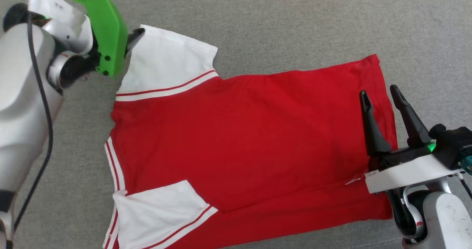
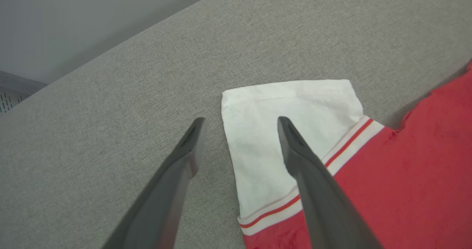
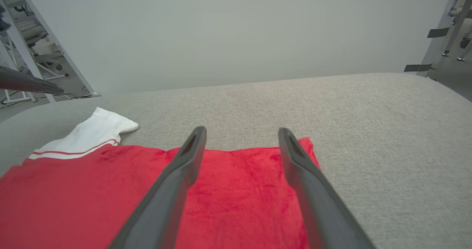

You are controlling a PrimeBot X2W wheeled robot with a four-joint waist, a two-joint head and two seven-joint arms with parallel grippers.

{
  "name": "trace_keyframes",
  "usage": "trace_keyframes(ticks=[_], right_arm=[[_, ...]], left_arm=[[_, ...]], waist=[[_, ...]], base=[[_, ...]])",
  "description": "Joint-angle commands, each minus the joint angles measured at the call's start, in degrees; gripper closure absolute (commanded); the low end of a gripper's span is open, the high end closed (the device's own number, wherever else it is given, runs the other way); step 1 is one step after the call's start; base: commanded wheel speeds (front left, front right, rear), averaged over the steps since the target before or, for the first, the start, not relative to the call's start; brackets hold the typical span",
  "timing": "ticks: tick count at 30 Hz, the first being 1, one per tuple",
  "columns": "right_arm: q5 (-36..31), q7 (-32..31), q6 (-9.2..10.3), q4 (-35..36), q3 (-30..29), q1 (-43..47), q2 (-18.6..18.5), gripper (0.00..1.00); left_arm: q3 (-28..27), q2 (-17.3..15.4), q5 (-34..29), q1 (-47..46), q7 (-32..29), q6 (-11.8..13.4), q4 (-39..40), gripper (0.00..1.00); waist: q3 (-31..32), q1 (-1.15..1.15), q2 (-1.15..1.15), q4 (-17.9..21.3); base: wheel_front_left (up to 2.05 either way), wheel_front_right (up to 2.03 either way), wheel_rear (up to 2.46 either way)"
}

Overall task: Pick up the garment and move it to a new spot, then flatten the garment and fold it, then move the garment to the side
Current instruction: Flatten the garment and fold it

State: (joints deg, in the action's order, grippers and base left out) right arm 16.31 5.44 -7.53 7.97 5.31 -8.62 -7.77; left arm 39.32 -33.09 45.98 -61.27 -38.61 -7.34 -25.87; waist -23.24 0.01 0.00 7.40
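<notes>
Now the garment (image 1: pixel 239 131) lies spread on the desk (image 1: pixel 295 20); left claw (image 2: pixel 240 120) at the far sleeve (image 1: pixel 166 61), right claw (image 1: pixel 379 91) over the hem (image 1: pixel 379 70), both apart, probably to begin folding.

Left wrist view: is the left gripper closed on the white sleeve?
No, the fingers of the left gripper stand wide apart, one over the grey surface and one over the white sleeve, pinching nothing.

red garment (image 1: pixel 250 138) — white sleeves, striped trim
</notes>
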Motion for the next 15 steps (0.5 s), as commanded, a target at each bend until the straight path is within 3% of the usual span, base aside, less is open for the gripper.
trace_keyframes(ticks=[1, 15], right_arm=[[0.2, 0.6, 0.04, 0.7, 1.1, -1.8, 0.3, 0.0], [0.0, 1.9, 0.04, 0.0, 3.0, -3.5, 0.8, 0.0]], left_arm=[[1.0, -0.8, 1.6, -3.4, -1.9, -0.1, -4.3, 0.0], [4.2, 0.0, 3.7, -8.9, -2.4, -0.1, -17.3, 0.0]], waist=[[-4.5, -0.01, 0.0, 4.3], [-8.3, -0.01, 0.0, 6.2]], base=[[0.0, 0.0, 0.0], [0.0, 0.0, 0.0]])
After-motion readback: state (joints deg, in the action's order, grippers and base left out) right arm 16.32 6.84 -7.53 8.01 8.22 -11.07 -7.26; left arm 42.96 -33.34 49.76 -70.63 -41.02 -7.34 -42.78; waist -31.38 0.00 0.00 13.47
